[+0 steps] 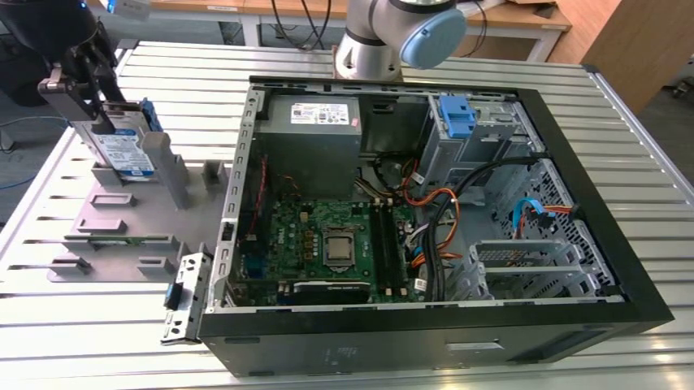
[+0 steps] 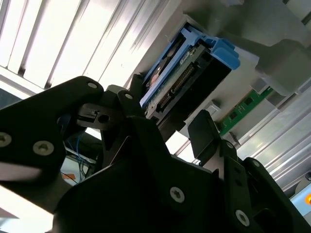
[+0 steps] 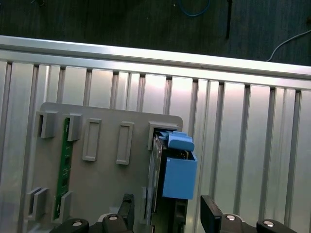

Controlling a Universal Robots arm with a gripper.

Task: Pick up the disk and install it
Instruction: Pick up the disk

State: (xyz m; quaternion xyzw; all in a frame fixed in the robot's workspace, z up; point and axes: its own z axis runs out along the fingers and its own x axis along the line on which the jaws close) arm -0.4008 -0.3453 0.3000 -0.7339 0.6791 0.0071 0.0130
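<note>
The fingers (image 3: pixel 210 208) stand open astride the disk (image 3: pixel 178 175), which sits upright between them in its grey holder (image 3: pixel 107 179) on the worktop (image 3: pixel 243 145); closing off-centre could tilt it and jam it in the holder.

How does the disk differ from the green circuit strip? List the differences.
The disk is a thick silver block with blue rails; the green circuit strip is thin and narrow. The disk stands tall in the grey holder; the strip sits low. The open end effector brackets the disk, away from the strip. Both sit in the holder's slots.
</note>
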